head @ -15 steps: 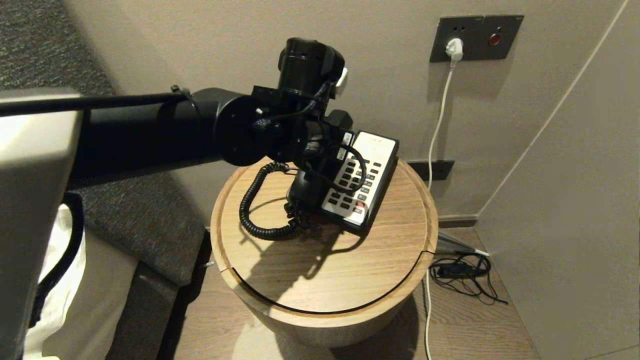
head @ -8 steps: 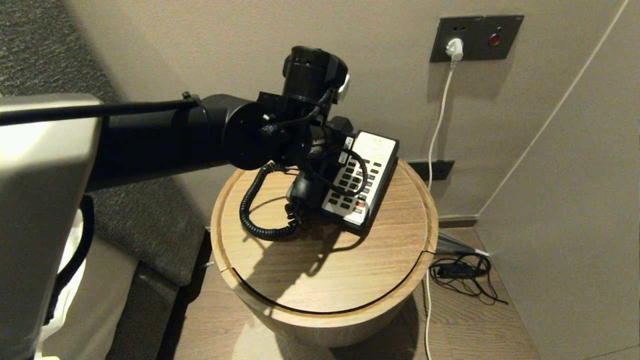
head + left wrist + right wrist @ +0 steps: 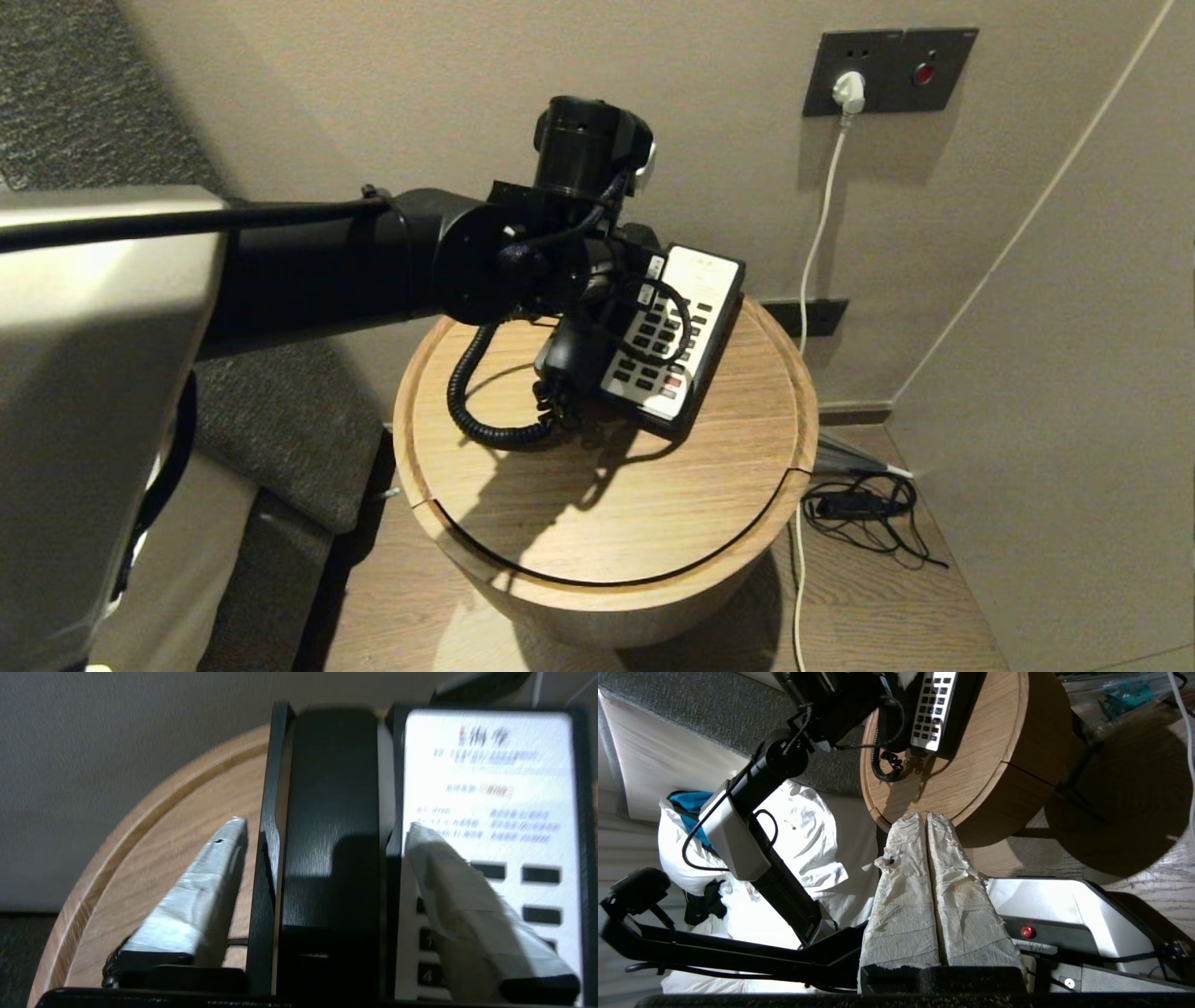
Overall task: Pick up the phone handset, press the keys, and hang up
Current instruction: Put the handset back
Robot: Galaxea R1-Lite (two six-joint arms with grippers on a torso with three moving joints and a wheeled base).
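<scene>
A: Item one, the desk (image 3: pixel 653 504)?

B: Round, wooden, with a raised rim; stands against the wall.

A: Item two, the telephone (image 3: pixel 674 336)?

B: Black body with a white keypad face, set on the far half of the desk, nearer its right edge than its left. The handset (image 3: pixel 331 830) lies in its cradle along the telephone's left side, beside the keypad (image 3: pixel 490 812).

A: The cord?

B: A coiled black cord (image 3: pixel 471 401) loops from the near end of the telephone out toward the left edge of the desk and back, resting on the wood.

A: Item three, the left claw (image 3: pixel 324 833)?

B: Reaches in from the left, over the far left part of the desk, directly above the handset. Its fingers (image 3: pixel 196 905) are spread apart, one on each side of the handset: one over bare wood, the other over the keypad. Nothing is gripped; whether a tip touches the handset cannot be told.

A: Item four, the right claw (image 3: pixel 927 821)?

B: Parked well back from the desk, beyond its near edge, above the robot's base. Its two wrapped fingers are pressed together, holding nothing.

A: Other fixtures?

B: A wall socket (image 3: pixel 887 70) with a white plug, beyond the far right edge.
</scene>
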